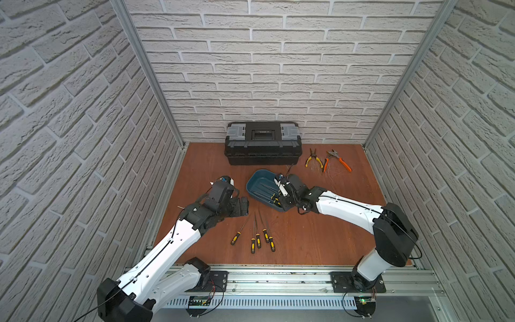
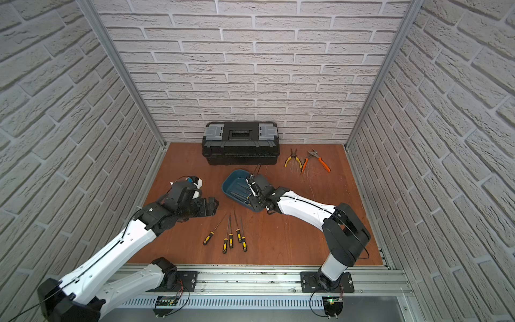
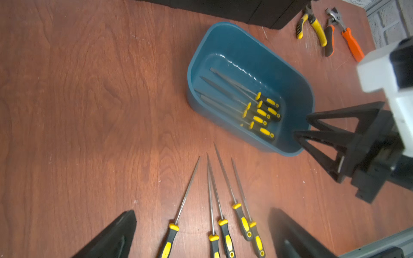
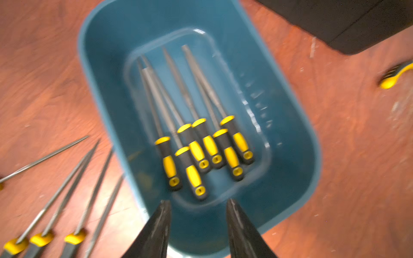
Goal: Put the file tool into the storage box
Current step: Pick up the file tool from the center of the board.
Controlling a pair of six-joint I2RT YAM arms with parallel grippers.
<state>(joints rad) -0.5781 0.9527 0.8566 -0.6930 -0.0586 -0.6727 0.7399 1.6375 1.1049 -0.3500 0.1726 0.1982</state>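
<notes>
Right pincer point(image 4: 197, 201): jaws partly apart with a clear gap between the fingers and nothing in it. It hangs over the end of the storage box point(image 4: 107, 67) nearest the right arm, tips pointing down into the tub; whether they touch the rim I cannot tell.

Storage box: teal, no lid, sits mid-surface in both top views point(image 1: 259, 181) point(image 2: 234, 181), just in front of the black toolbox point(image 1: 263, 147), turned at a diagonal.

Contents: six files point(image 4: 210, 145) lie flat on the tub floor, roughly side by side, some crossing, with their yellow-and-black handles toward the right pincer and their shafts pointing away.

Outside the box: five files point(image 1: 257, 239) lie on the surface point(image 1: 320, 237) near the box's front corner, fanned out, handles toward the robot's base.

Left pincer point(image 3: 201, 211): jaws spread wide, empty, hovering above the handles of the five files.

Yellow-handled pliers point(image 1: 313, 160) and orange-handled pliers point(image 1: 335, 161) lie at the back right, well apart from the box.
</notes>
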